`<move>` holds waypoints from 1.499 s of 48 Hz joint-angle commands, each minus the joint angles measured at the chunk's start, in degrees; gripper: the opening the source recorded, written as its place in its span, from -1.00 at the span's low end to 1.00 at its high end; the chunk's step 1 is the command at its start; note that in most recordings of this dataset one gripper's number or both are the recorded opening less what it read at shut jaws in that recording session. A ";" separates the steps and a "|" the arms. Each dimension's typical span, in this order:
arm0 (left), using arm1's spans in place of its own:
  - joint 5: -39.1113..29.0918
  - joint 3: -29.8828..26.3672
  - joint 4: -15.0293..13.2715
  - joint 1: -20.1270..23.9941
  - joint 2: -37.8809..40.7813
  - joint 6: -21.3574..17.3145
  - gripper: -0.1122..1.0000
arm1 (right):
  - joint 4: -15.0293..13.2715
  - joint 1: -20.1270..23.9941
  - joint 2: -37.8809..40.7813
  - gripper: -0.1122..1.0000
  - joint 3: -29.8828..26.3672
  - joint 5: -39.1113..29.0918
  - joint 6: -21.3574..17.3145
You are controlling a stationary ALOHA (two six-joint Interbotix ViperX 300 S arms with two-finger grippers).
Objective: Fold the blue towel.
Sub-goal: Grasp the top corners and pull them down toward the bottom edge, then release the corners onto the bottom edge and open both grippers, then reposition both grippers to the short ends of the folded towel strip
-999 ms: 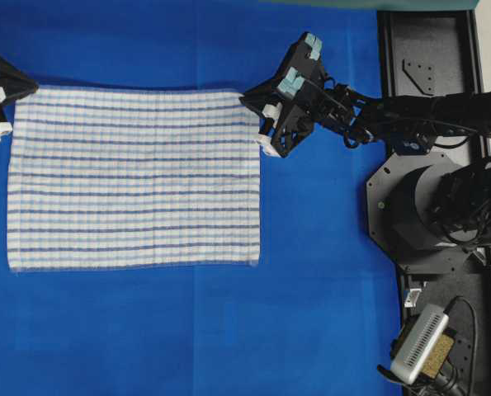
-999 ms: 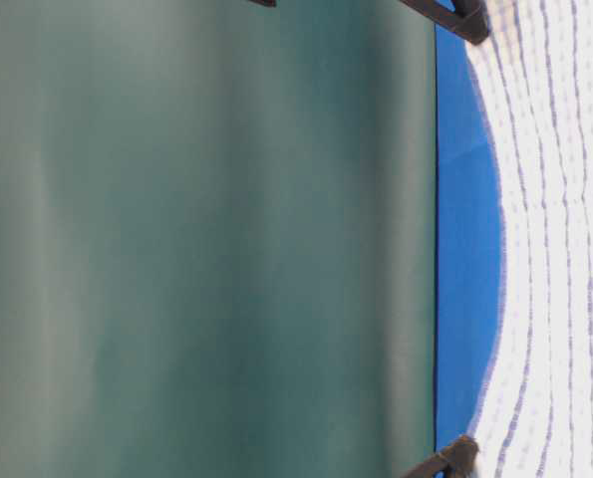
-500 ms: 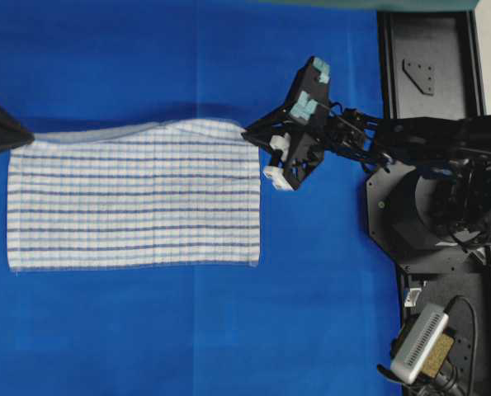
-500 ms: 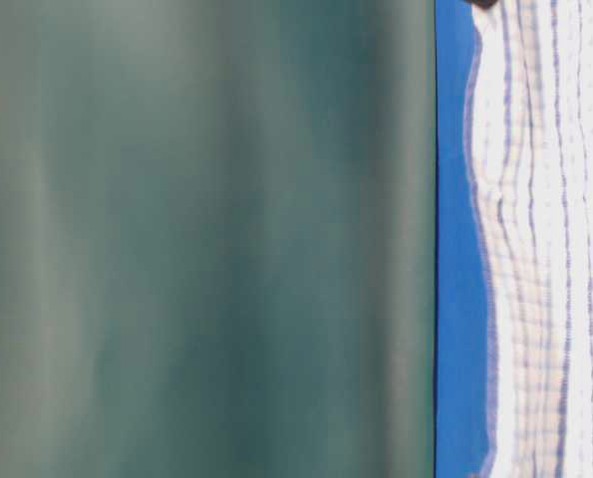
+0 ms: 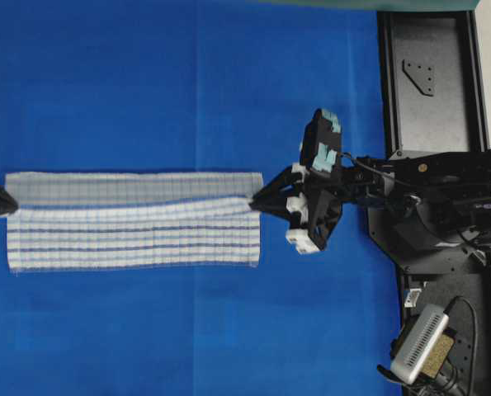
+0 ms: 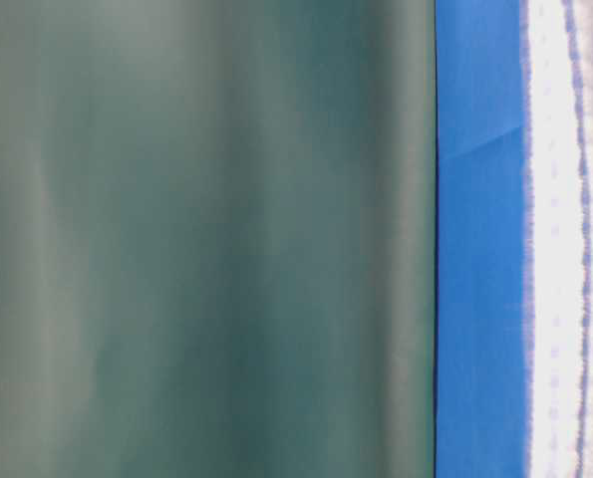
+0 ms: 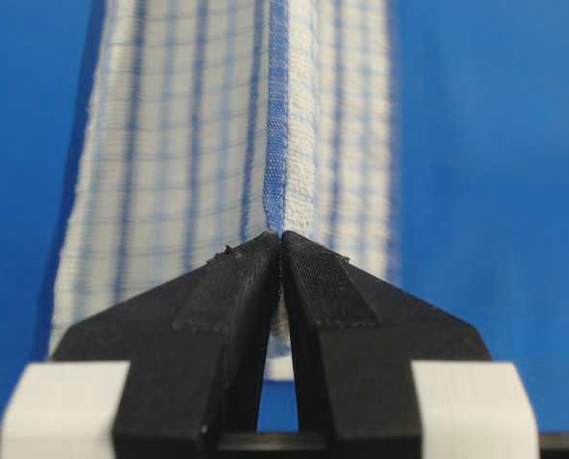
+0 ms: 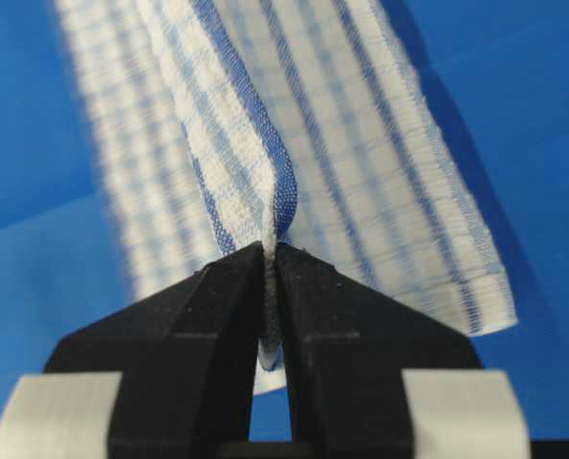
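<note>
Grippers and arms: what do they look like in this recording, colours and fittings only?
The right gripper has black wedge-shaped fingers with textured inner pads, on white blocks. Its black arm carries teal parts and dark cables. The left gripper has matching black fingers and white blocks.

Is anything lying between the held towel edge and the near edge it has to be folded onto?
Nothing visible does. Both the left gripper and the right gripper are shut on the blue-striped white towel, and only its own striped cloth lies between the raised edge and the near edge on the blue table cover.
</note>
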State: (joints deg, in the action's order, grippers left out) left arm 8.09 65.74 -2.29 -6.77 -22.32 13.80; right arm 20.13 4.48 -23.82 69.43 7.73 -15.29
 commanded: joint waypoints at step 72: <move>-2.55 -4.75 0.00 -2.55 4.66 1.58 0.55 | 1.32 5.19 5.54 0.82 -4.31 -0.35 1.93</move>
State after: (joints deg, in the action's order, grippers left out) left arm 5.71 62.05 -2.29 -10.63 -16.17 15.91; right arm 22.06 11.34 -16.17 64.95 7.47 -13.71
